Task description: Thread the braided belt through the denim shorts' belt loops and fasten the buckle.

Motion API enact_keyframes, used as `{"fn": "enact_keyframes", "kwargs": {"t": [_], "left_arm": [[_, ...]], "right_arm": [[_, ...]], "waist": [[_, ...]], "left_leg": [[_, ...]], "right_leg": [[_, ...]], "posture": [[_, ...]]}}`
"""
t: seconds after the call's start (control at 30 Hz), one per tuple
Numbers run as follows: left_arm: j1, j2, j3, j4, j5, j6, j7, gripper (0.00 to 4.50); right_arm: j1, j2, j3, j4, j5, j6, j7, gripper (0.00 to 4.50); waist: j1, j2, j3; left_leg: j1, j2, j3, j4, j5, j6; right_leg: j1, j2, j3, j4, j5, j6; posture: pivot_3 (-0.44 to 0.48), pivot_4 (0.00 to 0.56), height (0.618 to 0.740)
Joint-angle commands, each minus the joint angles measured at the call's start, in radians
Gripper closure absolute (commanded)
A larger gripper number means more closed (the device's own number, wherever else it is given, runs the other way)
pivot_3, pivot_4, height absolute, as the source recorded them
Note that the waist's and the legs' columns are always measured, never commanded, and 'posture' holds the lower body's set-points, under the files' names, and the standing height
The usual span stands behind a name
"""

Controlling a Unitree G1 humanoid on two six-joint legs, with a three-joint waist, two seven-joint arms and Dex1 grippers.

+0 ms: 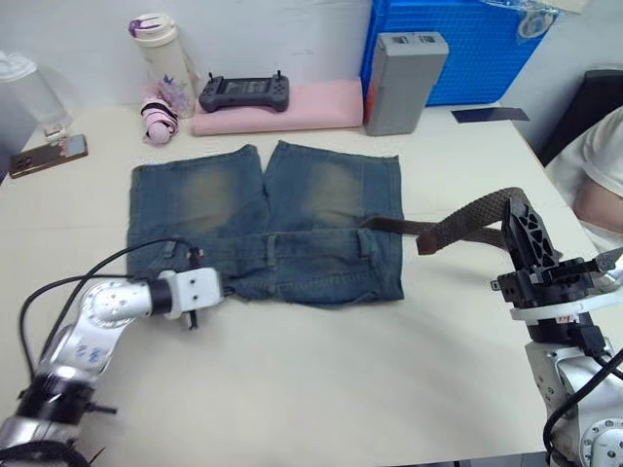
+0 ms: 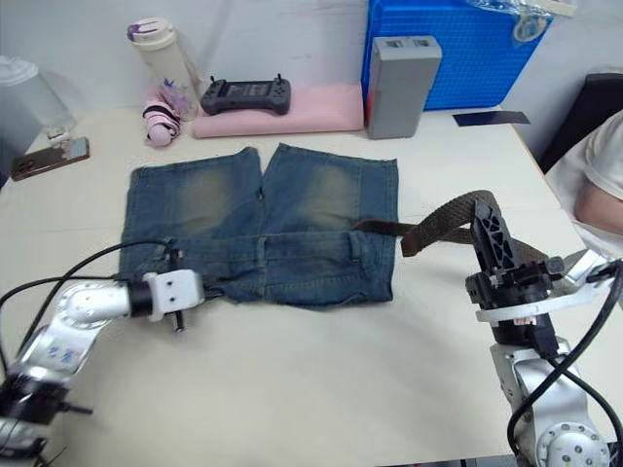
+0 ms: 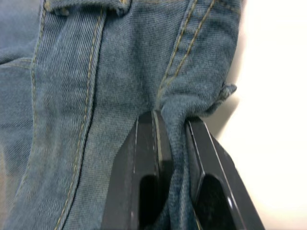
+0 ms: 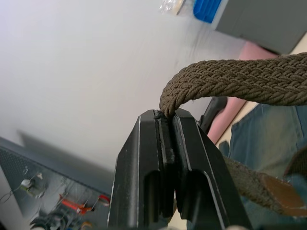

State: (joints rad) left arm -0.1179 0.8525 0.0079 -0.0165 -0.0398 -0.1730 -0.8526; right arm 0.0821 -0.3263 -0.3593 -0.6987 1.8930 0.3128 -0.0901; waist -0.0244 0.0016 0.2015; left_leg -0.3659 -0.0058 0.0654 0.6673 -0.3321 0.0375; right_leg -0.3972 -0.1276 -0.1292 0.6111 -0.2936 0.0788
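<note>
Faded blue denim shorts [image 1: 268, 219] with lighter worn patches on both legs: spread flat on the pale cream table [image 1: 321, 379], waistband toward the robot, leg hems toward the far edge. Small vertical denim belt loops [image 1: 366, 243]: visible along the waistband. Dark-brown woven braided belt [image 1: 465, 222]: one end lies on the waistband at the shorts' right side, the strap then rises off the table in an arch to the right claw; a tan leather piece of it appears in the right wrist view; whether it passes under a loop cannot be told. Right claw [image 4: 165, 117], two black fingers: closed tight on the braided strap, which bends out from between the tips, held raised above the table to the right of the shorts. Left claw [image 3: 173, 125], two black fingers: pinched onto a bunched fold of denim at the waistband edge on the shorts' left side, low at table level. Far edge of table: white lidded bottle [image 1: 164, 56], pink folded cloth [image 1: 321, 105] bearing a dark grey handheld controller [image 1: 243, 93], grey rectangular box [image 1: 404, 82], blue plastic crate [image 1: 462, 49]. Far left: dark phone [image 1: 47, 156]. Right edge: a person's white sleeve [image 1: 608, 156].
</note>
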Motion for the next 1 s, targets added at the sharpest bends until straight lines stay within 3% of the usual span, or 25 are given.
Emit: {"fn": "enact_keyframes", "kwargs": {"t": [0.03, 0.2, 0.37, 0.47, 0.53, 0.6, 0.8, 1.0], "left_arm": [[0.072, 0.008, 0.054, -0.046, -0.029, 0.021, 0.002, 4.22], [0.125, 0.002, 0.094, -0.097, -0.104, 0.054, -0.028, 2.27], [0.152, 0.089, 0.177, -0.194, -0.31, 0.276, -0.168, 0.12], [0.089, 0.116, 0.226, -0.25, -0.497, 0.49, -0.198, 0.12], [-0.051, 0.045, 0.217, -0.276, -0.657, 0.626, -0.138, 0.12], [-0.148, -0.039, 0.161, -0.301, -0.713, 0.698, -0.086, 0.12], [-0.239, -0.233, 0.034, -0.265, -0.627, 0.694, -0.001, 0.12], [-0.265, -0.266, 0.021, -0.257, -0.602, 0.692, 0.0, 0.12]], "right_arm": [[-0.015, -0.023, 0.03, -0.002, 0.006, 0.03, -0.014, 4.5], [-0.028, -0.015, 0.071, 0.02, 0.013, 0.044, -0.04, 4.5], [-0.05, -0.003, 0.108, 0.045, -0.002, 0.041, -0.089, 4.5], [-0.069, 0.021, 0.122, 0.059, -0.007, 0.029, -0.107, 4.5], [-0.101, 0.064, 0.142, 0.103, -0.032, 0.012, -0.124, 4.5], [-0.127, 0.093, 0.158, 0.149, -0.074, 0.012, -0.125, 4.5], [-0.168, 0.166, 0.176, 0.258, -0.187, 0.013, -0.087, 4.5], [-0.189, 0.218, 0.149, 0.314, -0.266, -0.001, -0.036, 4.5]], "waist": [[0.01, 0.0, 0.0], [0.023, 0.0, 0.0], [0.022, 0.0, 0.0], [0.023, 0.0, 0.0], [0.029, 0.0, 0.0], [0.038, 0.0, 0.0], [0.021, 0.0, 0.0], [0.022, 0.0, 0.0]], "left_leg": [[0.0, 0.0, 0.0, 0.0, 0.0, 0.0], [-0.001, 0.0, 0.0, 0.0, -0.001, 0.0], [-0.002, 0.0, 0.0, 0.0, -0.001, 0.0], [-0.002, 0.0, 0.0, 0.0, -0.001, 0.0], [-0.003, 0.0, -0.001, 0.001, -0.001, -0.001], [-0.003, -0.001, -0.003, 0.003, 0.0, -0.001], [-0.004, -0.002, 0.0, 0.006, -0.001, 0.0], [-0.004, 0.0, 0.0, 0.008, 0.0, -0.001]], "right_leg": [[0.0, 0.0, 0.0, 0.0, 0.0, 0.0], [-0.001, 0.0, -0.001, 0.001, 0.0, 0.0], [-0.001, 0.0, -0.001, 0.001, 0.0, 0.0], [-0.001, 0.0, -0.002, 0.002, 0.0, 0.0], [-0.001, 0.0, -0.002, 0.002, 0.0, 0.0], [0.0, 0.0, -0.002, 0.003, 0.0, 0.001], [-0.001, 0.002, -0.001, 0.007, 0.001, 0.001], [-0.001, 0.004, 0.0, 0.008, 0.0, 0.0]], "posture": [[0.0, 0.15, 0.724], [0.0, 0.15, 0.724], [0.0, 0.15, 0.724], [0.0, 0.15, 0.724], [0.0, 0.15, 0.724], [0.0, 0.15, 0.724], [0.0, 0.15, 0.724], [0.0, 0.15, 0.724]]}}
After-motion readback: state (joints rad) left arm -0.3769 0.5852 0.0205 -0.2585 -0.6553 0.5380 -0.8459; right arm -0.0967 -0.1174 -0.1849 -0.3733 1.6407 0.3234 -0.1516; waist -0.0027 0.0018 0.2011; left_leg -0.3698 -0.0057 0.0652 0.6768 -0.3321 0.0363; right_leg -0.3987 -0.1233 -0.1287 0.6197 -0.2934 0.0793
